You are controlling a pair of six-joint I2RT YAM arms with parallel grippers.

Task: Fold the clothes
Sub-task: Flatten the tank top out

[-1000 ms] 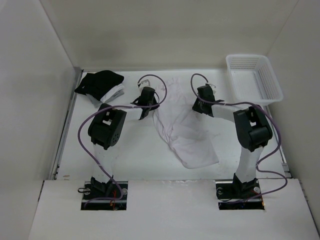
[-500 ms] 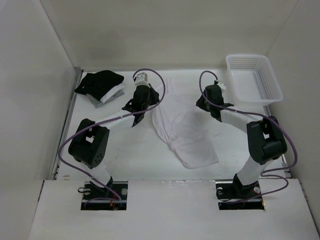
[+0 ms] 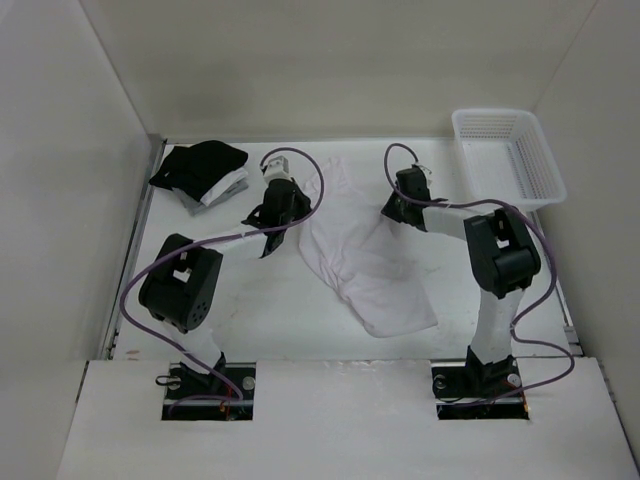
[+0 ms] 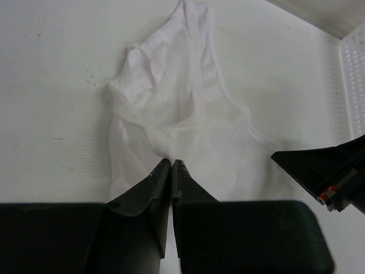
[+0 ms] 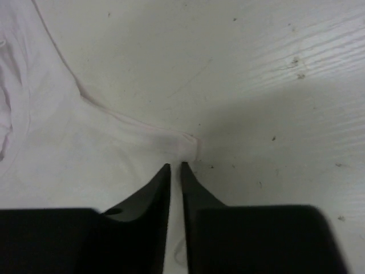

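Note:
The clothes are one thin white sleeveless top [image 3: 365, 260] lying crumpled across the middle of the table, straps toward the back. My left gripper [image 3: 298, 213] is at its left edge. In the left wrist view that gripper [image 4: 171, 161] is shut, with a fold of the top [image 4: 182, 108] pinched at its tips. My right gripper [image 3: 389, 214] is at the top's right edge. In the right wrist view its tips [image 5: 175, 165] stand a narrow gap apart, right at a hemmed corner of the top [image 5: 188, 145]. Whether any fabric is caught there does not show.
A folded black-and-white garment pile [image 3: 205, 172] lies at the back left. A white plastic basket [image 3: 510, 155] stands at the back right, its wall also showing in the left wrist view [image 4: 355, 74]. White walls enclose the table on three sides.
The left gripper has shut on the top's left edge and drawn slightly nearer. The right gripper swung out to the right, came back to the top's right edge, and its jaws narrowed.

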